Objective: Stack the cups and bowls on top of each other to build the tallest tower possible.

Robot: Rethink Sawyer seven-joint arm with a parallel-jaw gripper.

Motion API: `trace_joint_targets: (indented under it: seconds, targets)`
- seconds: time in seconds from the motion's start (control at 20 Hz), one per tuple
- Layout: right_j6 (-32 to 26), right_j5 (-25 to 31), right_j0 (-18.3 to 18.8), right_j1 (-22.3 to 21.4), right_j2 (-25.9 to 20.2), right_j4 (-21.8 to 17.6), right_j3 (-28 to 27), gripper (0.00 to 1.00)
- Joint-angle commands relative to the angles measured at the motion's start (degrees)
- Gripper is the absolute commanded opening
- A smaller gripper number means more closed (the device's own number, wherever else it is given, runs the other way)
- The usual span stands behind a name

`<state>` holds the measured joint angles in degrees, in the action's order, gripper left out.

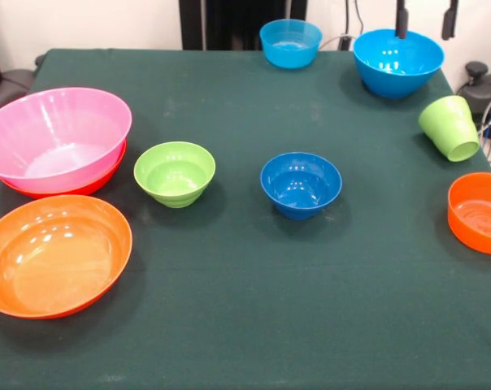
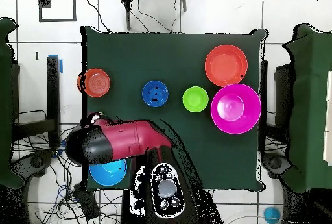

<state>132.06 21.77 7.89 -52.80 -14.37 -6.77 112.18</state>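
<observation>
My gripper (image 1: 425,23) shows only as two dark fingertips at the top right, apart and empty, just above the larger sky blue bowl (image 1: 397,62). The smaller sky blue bowl (image 1: 290,42) stands to its left. The big pink bowl (image 1: 57,134) sits nested in a wide red bowl (image 1: 67,188) at the left. A wide orange bowl (image 1: 54,256) lies in front of them. The lime green bowl (image 1: 175,172) and dark blue bowl (image 1: 301,184) stand mid-table. The lime green cup (image 1: 450,127) lies tilted at the right. The smaller orange bowl (image 1: 479,213) is at the right edge. The orange cup is out of view.
In the overhead view the red arm (image 2: 120,142) reaches over the table's lower left corner and covers part of a sky blue bowl (image 2: 107,171). Cables and dark gear (image 1: 481,81) lie past the table's right edge.
</observation>
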Motion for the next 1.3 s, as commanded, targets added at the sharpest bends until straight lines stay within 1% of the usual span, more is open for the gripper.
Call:
trace_joint_targets:
  seconds: [0.05,0.25,0.45,0.55,0.8,1.0,1.15,1.3]
  targets:
    - [4.3,5.3,-0.5,0.9,1.0,0.9,-1.4,1.00]
    - [4.2,4.3,-0.4,0.5,0.9,1.2,-0.1,1.00]
    - [3.6,3.3,-0.7,0.4,1.9,-0.4,1.2,1.00]
    - [2.6,3.8,-0.4,-1.3,1.9,-0.9,2.9,1.00]
    - [0.6,5.1,0.8,-7.8,2.1,-1.0,8.7,1.00]
    - [-0.3,6.5,1.1,-11.2,1.9,-0.9,11.1,1.00]
    - [-0.5,6.9,1.2,-12.4,1.5,-0.6,11.9,1.00]
    - [-0.2,7.3,1.2,-12.5,1.4,-0.6,11.6,1.00]
